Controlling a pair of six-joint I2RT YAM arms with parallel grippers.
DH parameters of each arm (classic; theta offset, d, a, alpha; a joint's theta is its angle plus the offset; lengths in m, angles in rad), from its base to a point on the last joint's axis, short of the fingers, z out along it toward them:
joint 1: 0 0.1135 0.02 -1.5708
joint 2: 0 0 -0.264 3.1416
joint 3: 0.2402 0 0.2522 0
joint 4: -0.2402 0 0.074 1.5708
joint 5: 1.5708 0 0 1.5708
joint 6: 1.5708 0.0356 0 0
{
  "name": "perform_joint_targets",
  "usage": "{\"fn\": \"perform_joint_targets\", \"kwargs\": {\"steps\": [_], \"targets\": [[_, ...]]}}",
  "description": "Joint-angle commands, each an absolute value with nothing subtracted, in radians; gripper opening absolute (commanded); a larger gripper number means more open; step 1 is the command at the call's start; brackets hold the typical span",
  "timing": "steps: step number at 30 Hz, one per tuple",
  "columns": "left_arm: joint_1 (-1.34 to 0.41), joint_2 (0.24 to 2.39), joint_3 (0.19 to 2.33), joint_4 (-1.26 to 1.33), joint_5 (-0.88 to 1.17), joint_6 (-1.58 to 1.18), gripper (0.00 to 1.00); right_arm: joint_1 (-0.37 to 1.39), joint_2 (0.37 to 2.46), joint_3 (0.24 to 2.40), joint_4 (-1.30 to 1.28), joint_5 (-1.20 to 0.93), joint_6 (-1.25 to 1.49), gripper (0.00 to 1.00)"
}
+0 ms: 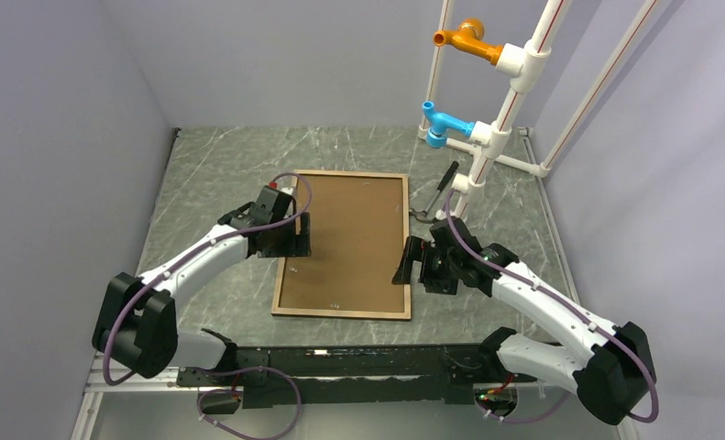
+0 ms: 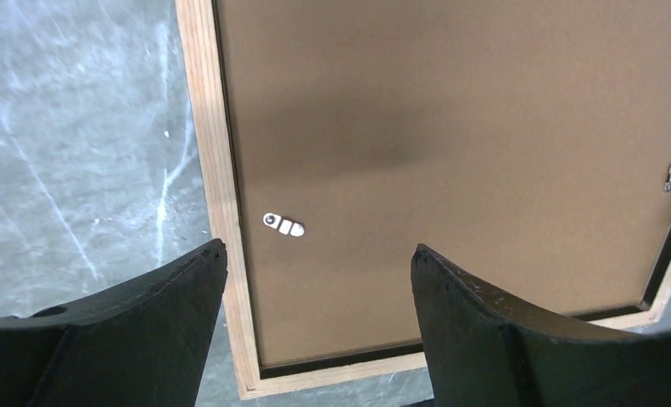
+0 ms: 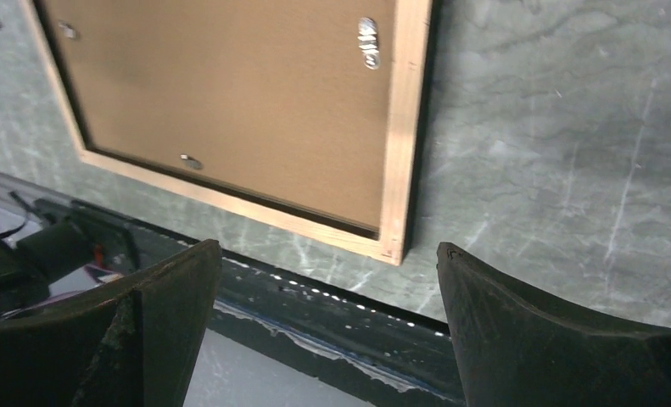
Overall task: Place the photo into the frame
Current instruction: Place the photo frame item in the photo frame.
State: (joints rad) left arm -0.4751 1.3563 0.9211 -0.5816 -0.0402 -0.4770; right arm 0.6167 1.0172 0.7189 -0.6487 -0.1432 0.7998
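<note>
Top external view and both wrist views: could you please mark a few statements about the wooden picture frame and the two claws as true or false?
1. The rectangular light-wood picture frame lies flat on the grey-green marbled table, back side up. True.
2. The left claw is shut on the frame's rail. False: it is open, over the frame's left edge.
3. Small silver metal clips sit on the solid brown backing board. True.
4. A colour photo lies on top of the board. False: no photo shows in any view.
5. The right claw is open near the frame's right rail. True.
</note>
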Motion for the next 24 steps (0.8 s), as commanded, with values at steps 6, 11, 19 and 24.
{"fn": "perform_joint_targets", "kwargs": {"steps": [6, 11, 19, 24], "targets": [[-0.325, 1.241, 0.742, -0.513, 0.154, -0.523, 0.81, 0.624, 1.088, 0.635, -0.586, -0.100, 0.775, 0.96], [-0.296, 1.255, 0.696, -0.524, 0.163, -0.517, 0.79, 0.639, 1.165, 0.598, -0.534, -0.106, 0.785, 0.92], [-0.296, 1.308, 0.608, -0.444, 0.218, -0.553, 0.70, 0.693, 1.275, 0.585, -0.482, -0.082, 0.801, 0.77], [-0.299, 1.309, 0.564, -0.413, 0.245, -0.575, 0.58, 0.730, 1.275, 0.597, -0.505, -0.044, 0.807, 0.60]]}}
